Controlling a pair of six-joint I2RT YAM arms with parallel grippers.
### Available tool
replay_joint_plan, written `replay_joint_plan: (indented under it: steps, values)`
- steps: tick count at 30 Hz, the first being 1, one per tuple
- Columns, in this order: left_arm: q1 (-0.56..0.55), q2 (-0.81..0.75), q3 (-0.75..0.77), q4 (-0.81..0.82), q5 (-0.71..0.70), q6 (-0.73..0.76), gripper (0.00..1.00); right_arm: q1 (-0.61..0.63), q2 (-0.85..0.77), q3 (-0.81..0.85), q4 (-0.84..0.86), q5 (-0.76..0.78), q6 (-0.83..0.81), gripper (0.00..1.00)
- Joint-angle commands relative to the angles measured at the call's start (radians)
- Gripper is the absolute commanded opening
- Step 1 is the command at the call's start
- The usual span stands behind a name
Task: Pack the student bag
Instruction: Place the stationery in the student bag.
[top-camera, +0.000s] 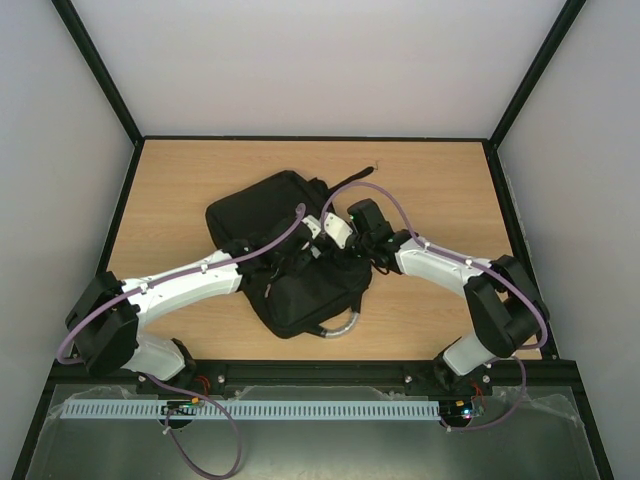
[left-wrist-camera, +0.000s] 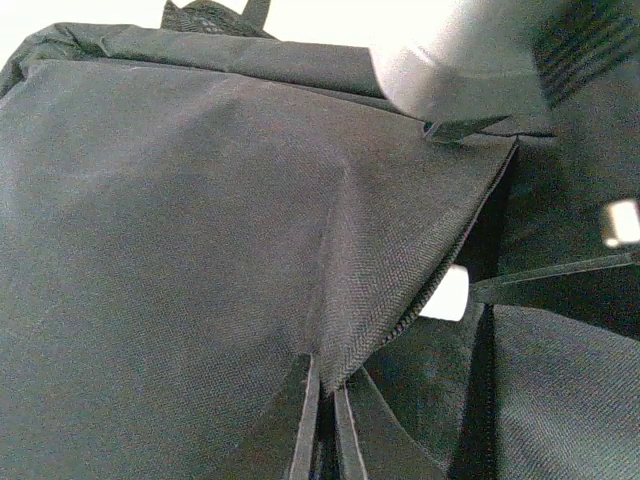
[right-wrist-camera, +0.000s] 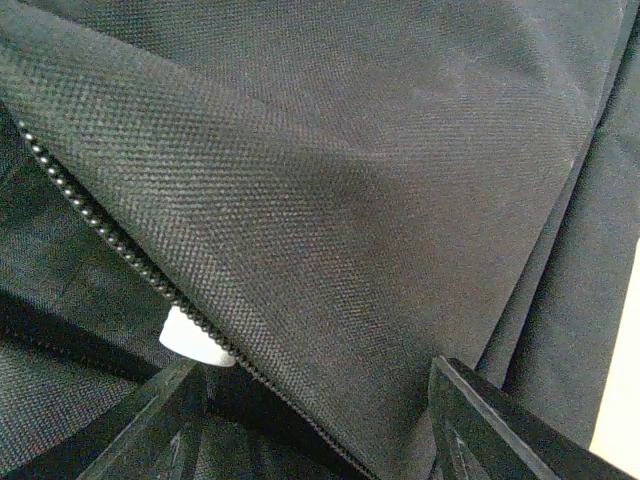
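Note:
The student bag (top-camera: 265, 215) is a big black fabric bag lying mid-table, its grey loop handle (top-camera: 341, 324) pointing at the near edge. My left gripper (top-camera: 287, 258) rests on the bag's middle; in the left wrist view the left gripper (left-wrist-camera: 328, 378) is shut on a fold of the bag's flap (left-wrist-camera: 380, 300) beside the zipper edge. My right gripper (top-camera: 345, 240) comes in from the right. In the right wrist view the right gripper (right-wrist-camera: 315, 370) has its fingers wide apart, with the flap's zippered edge (right-wrist-camera: 120, 255) lying between them. A small white object (right-wrist-camera: 190, 342) shows in the opening under the flap.
A black strap (top-camera: 350, 180) trails from the bag toward the back of the wooden table (top-camera: 440, 190). Grey walls stand on three sides. Both arms cross over the bag, their wrists close together.

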Motion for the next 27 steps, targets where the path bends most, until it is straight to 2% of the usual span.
replay_joint_plan:
  steps: [1,7,8,12,13,16,20,23,26,27]
  values:
    - [-0.032,0.004,0.027,0.000,0.069,0.074,0.02,0.000,0.042,0.036,0.143,0.103,0.177,0.61]
    - [-0.035,0.013,0.023,0.002,0.088,0.068,0.06,0.000,0.053,0.016,0.161,0.154,0.210,0.55]
    - [-0.037,0.015,0.022,0.001,0.091,0.061,0.11,0.000,0.051,0.013,0.154,0.143,0.210,0.55]
    - [-0.067,0.011,0.045,-0.046,0.066,0.034,0.46,0.000,0.051,0.000,0.134,0.090,0.195,0.54]
    - [-0.068,0.004,0.046,-0.057,0.062,0.024,0.51,-0.001,0.052,-0.003,0.133,0.082,0.187,0.54]
    - [-0.067,-0.023,0.038,-0.108,0.027,-0.036,0.59,0.000,0.057,-0.008,0.125,0.071,0.175,0.54]
    - [-0.075,-0.101,0.035,-0.198,0.082,-0.109,0.71,-0.002,0.056,-0.003,0.098,0.076,0.152,0.51]
    - [-0.076,-0.274,-0.046,-0.137,0.116,-0.167,0.79,-0.006,0.050,-0.015,0.103,0.109,0.094,0.44]
    - [-0.069,-0.436,-0.164,-0.055,-0.015,-0.283,0.97,-0.019,0.047,-0.019,0.101,0.125,0.058,0.34]
    - [-0.061,-0.480,-0.207,-0.036,-0.063,-0.332,0.99,-0.025,0.044,-0.019,0.100,0.125,0.054,0.26]
